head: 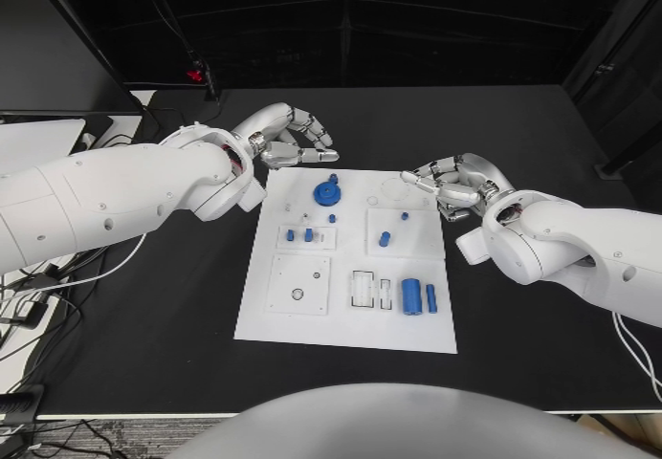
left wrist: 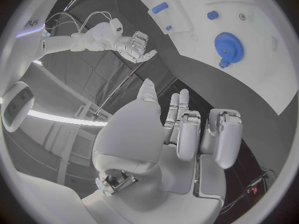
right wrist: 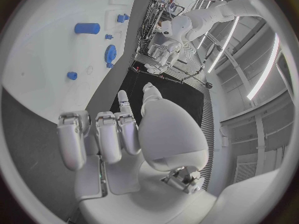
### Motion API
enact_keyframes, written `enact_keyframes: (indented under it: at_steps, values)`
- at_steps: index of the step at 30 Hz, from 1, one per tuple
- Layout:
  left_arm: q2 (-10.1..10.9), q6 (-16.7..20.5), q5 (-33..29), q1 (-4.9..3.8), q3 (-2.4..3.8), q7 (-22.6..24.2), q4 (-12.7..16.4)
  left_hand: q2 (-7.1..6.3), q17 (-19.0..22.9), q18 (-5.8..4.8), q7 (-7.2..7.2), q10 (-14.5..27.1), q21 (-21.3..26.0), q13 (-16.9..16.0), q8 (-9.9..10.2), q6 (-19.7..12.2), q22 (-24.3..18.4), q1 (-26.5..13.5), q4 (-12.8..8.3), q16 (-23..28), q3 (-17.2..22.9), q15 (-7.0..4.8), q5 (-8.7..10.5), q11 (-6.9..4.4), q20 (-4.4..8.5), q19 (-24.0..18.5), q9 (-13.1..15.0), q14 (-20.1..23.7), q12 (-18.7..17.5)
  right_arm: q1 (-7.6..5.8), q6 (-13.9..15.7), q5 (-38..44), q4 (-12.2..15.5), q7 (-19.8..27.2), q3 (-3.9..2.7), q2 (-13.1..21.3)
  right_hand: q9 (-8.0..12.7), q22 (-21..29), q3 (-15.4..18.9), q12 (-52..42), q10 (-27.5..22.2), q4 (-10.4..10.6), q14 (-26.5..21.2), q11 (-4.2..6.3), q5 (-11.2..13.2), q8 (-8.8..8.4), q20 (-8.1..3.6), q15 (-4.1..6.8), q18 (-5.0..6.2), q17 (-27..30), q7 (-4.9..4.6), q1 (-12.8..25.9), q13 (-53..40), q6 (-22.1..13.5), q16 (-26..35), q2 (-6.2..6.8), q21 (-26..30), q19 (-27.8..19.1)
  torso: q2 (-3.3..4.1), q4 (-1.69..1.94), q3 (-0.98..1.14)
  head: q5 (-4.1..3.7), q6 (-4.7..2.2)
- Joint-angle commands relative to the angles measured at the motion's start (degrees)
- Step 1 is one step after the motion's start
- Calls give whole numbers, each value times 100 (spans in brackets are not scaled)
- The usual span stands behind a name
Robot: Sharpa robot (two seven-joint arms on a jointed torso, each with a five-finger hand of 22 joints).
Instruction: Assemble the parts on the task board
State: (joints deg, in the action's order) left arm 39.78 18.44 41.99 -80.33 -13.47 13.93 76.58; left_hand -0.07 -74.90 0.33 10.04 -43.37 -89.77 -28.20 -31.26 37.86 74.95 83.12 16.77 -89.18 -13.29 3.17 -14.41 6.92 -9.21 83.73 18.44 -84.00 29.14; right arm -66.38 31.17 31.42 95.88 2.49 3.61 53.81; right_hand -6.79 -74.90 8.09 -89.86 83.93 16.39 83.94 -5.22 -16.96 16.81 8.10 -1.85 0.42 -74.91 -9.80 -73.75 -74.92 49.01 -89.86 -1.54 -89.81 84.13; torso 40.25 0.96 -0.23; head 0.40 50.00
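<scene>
**Both robot hands poised at the far corners of the board, nothing picked yet**

We note the left robot hand (head: pixel 293 137) hovering over the black surface (head: pixel 138 316) just off the far left corner of the task board (head: pixel 345 330). Its fingers are loosely curled and spread, with nothing between them; we read it as empty.

On the board, from left to right: small blue pegs (head: pixel 299 233) in the left middle plate, the blue gear (head: pixel 327 194) near the far edge, two small blue pieces (head: pixel 385 238) in the right middle plate, and two blue cylinders (head: pixel 419 296) lying near the front right. None of these looks seated in a final position, so we judge the assembly barely begun.

The right robot hand (head: pixel 452 186) sits at the far right corner of the board, fingers bent and apart, also holding nothing that we can see.

For a clean first pick, we would approach one part from straight above, keep the fingers wide until they straddle it, and keep the idle robot hand off the board to avoid shifting it.
</scene>
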Motion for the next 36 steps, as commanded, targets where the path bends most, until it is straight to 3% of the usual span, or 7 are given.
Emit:
enact_keyframes:
  at_steps: [1, 5, 8, 10, 17, 22, 36]
  values:
    - [-70, 312, 1374, 39, 2, 531, -87, -58, -1510, -33, -26, -159, -23, 359, 210, 216, 1505, 236, -13, -82, 142, -19, 2, -36, 16, 627, -206, -600, -126, -7, -42, -13, 12, 80, -2, 1, -5, -1510, 27, -14, 607, 5, 606, -30, -39, 21, 35, -30, -42, -1509, 8, -4, -1508, -38, -14, -35, -19, 587, 4, 6, 2, -10, 0]
    - [-161, 357, 2427, 115, 2, 568, -179, -83, -1510, -33, -118, -743, -23, 1109, 732, 740, 1505, 582, -2, -82, 402, -108, 227, -123, 126, 627, -620, -600, -433, -7, -41, -13, 12, 85, -2, -1, -5, -1510, 27, -14, 607, 5, 606, -30, -39, 21, 35, -30, -42, -1509, 8, -4, -1508, -38, -14, -35, -19, 587, 0, 6, 0, -18, 0]
    - [-218, 385, 3056, 163, 3, 578, -220, -116, -1510, -33, -146, -956, -23, 1438, 965, 1009, 1505, 793, -9, -82, 528, -150, 371, -155, 141, 627, -776, -600, -612, -7, -40, -13, 13, 89, -2, -1, -5, -1510, 27, -14, 607, 5, 606, -30, -39, 21, 35, -30, -42, -1509, 8, -4, -1508, -38, -14, -35, -19, 587, -4, 13, 1, -21, 0]
    - [-267, 382, 3537, 201, 3, 587, -245, -110, -1510, -33, -170, -1166, -23, 1794, 1232, 1248, 1505, 990, 3, -82, 683, -159, 647, -178, 168, 627, -932, -600, -838, -7, -39, -13, 13, 96, -2, -3, -5, -1510, 27, -14, 607, 5, 606, -30, -39, 21, 35, -30, -42, -1509, 8, -4, -1508, -38, -14, -35, -19, 587, -3, 12, 1, -18, 0]
    - [-370, 185, 4180, 256, 3, 555, -285, -123, -1510, -33, -210, -1575, -23, 2327, 1613, 1637, 1505, 1274, -6, -82, 933, -202, 875, -213, 194, 627, -1134, -600, -1174, -7, -11, -13, 13, 161, -2, -3, -6, -1510, 30, -14, 607, 4, 606, -31, -40, 26, 35, -30, -42, -1509, 8, -8, -1508, -42, -14, -38, -19, 587, -2, 3, 0, -10, 0]
    - [-415, 36, 4394, 287, 3, 501, -311, -167, -1510, -33, -219, -1612, -23, 2466, 1761, 1690, 1505, 1375, -10, -82, 992, -201, 1112, -199, 189, 627, -1206, -600, -1328, -6, 6, -13, 14, 196, -2, -3, -6, -1510, 30, -14, 607, 4, 606, -31, -40, 26, 35, -30, -42, -1509, 8, -8, -1508, -42, -14, -38, -19, 587, 0, 8, 1, -4, 0]
    - [-567, -313, 4851, 366, 3, 139, -433, -247, -1510, -33, -195, -1428, -23, 2472, 2015, 1624, 1505, 1600, -23, -82, 1101, -125, 1157, -140, 167, 627, -1336, -600, -1651, -5, 3, -13, 12, 206, -2, -16, -6, -1510, 32, -14, 607, 4, 606, -31, -40, 29, 36, -30, -42, -1509, 8, -9, -1508, -43, -14, -42, -19, 587, -7, 4, 4, 28, 0]
